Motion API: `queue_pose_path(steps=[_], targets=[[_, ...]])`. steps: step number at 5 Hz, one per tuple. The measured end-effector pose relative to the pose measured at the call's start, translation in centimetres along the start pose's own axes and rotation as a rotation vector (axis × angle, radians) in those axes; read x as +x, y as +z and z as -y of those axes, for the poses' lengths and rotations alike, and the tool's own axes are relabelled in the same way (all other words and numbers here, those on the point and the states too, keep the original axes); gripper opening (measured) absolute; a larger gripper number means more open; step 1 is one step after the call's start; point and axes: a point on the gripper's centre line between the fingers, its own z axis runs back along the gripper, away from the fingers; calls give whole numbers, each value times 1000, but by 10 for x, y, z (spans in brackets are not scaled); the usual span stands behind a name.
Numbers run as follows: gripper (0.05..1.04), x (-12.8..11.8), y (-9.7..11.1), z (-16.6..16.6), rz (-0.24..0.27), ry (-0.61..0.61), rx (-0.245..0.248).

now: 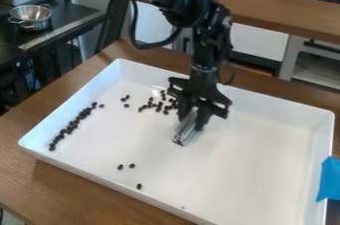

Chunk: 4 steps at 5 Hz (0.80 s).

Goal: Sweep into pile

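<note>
The gripper [193,117] hangs over the middle of the white tray [266,169], shut on a silver metal bar [187,130] whose lower end is at the tray floor. Dark beans [158,105] lie in a loose cluster just left of and behind the gripper, some perhaps hidden by it. A long slanting row of beans [71,124] runs along the tray's left side. A few stray beans lie between the row and the cluster, and three more beans [132,166] are spread near the front left wall.
The tray's raised walls surround the work area on a wooden table [79,184]. Blue tape [328,179] covers part of the right wall. A metal colander [31,17] stands on a dark counter at upper left, and a wooden ledge [286,12] runs behind.
</note>
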Motion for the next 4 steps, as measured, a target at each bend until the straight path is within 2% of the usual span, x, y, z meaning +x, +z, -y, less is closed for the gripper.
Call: queue_pose_path(steps=[2, 4], targets=[[376, -4, -5, -33, -9, 26, -9], [377, -13, -10, -59, -8, 176, -7]])
